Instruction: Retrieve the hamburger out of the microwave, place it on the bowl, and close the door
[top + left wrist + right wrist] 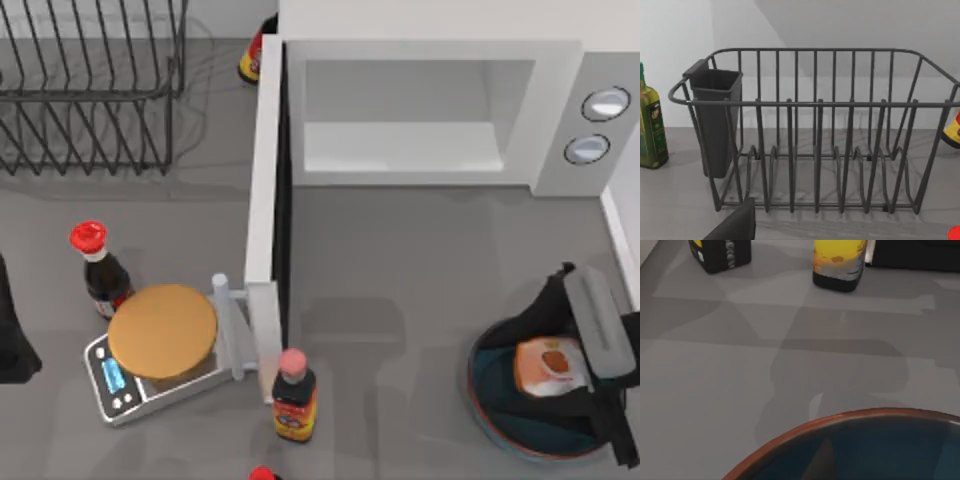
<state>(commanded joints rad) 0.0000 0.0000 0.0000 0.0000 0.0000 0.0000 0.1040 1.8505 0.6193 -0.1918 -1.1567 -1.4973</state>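
Note:
The white microwave (560, 100) stands at the back with its grey cavity bare. Its door (265, 200) is swung wide open and juts toward the front, bar handle (228, 320) on its left face. At the front right sits the dark blue bowl (500, 425), whose reddish rim (840, 417) is close under the right wrist camera. My right gripper (540, 372) hovers over the bowl, shut on the small cream hamburger (548, 365). My left arm (12, 345) is parked at the far left edge.
A wire dish rack (90, 90) (815, 150) fills the back left. A kitchen scale with a tan disc (162, 330) sits beside the door handle. One sauce bottle (100, 270) stands left of the scale and another (294, 395) by the door's tip.

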